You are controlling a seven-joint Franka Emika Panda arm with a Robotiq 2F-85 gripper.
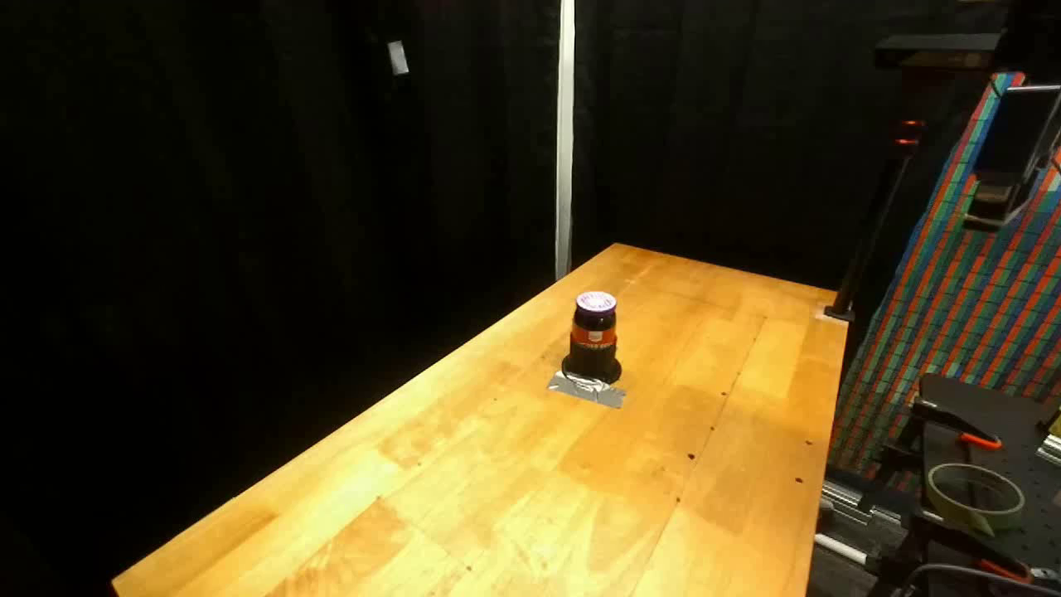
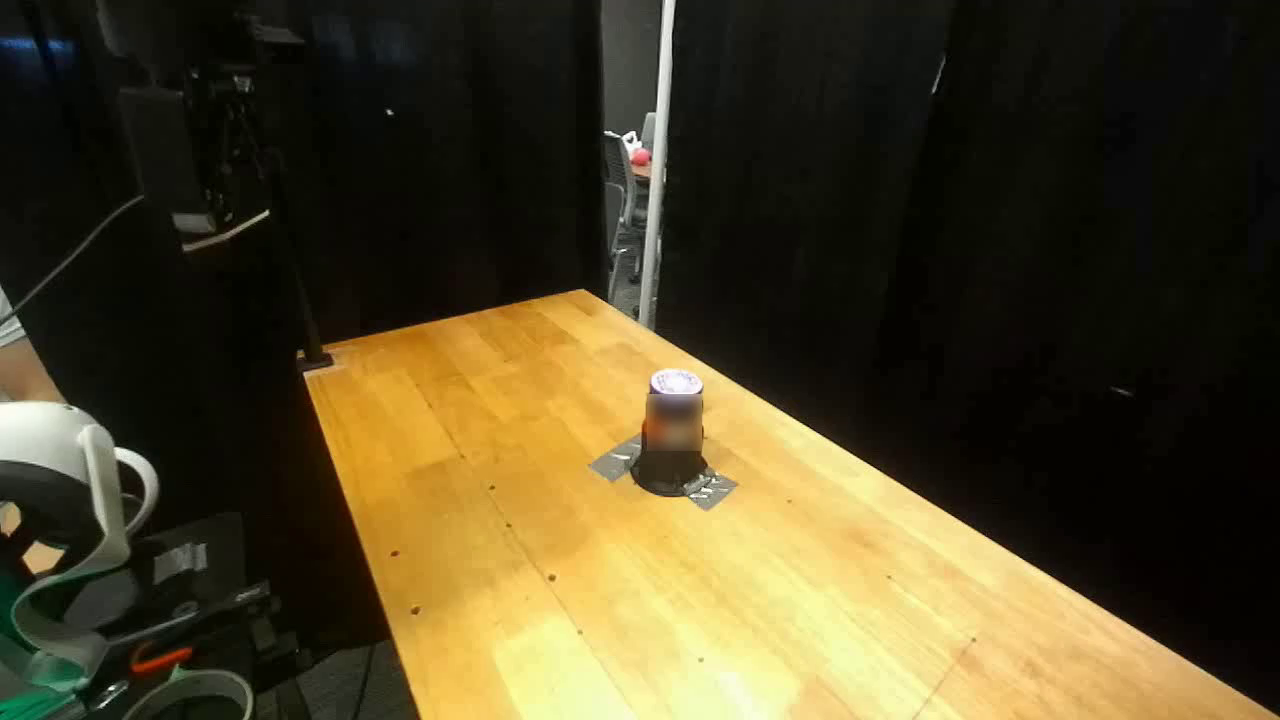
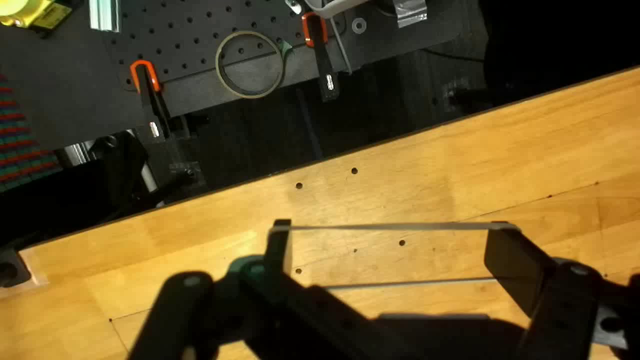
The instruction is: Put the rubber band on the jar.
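A robot gripper (image 3: 390, 235), jaws spread wide, is holding the rubber band (image 3: 400, 226) taut around them while the jar (image 1: 595, 336) is standing upright on the wooden table (image 1: 497, 464), no band showing on it, loading seemingly done, placement and release remaining

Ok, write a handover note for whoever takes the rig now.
Gripper: open, fingers apart; seen best in the wrist view.
Rubber band: stretched around the fingers.
Jar: upright on the wooden table, grey tape at its foot; seen in both exterior views.
Done: band loaded on the fingers.
To do: band not yet on the jar; probably move over it, lower, slip the band off around it.
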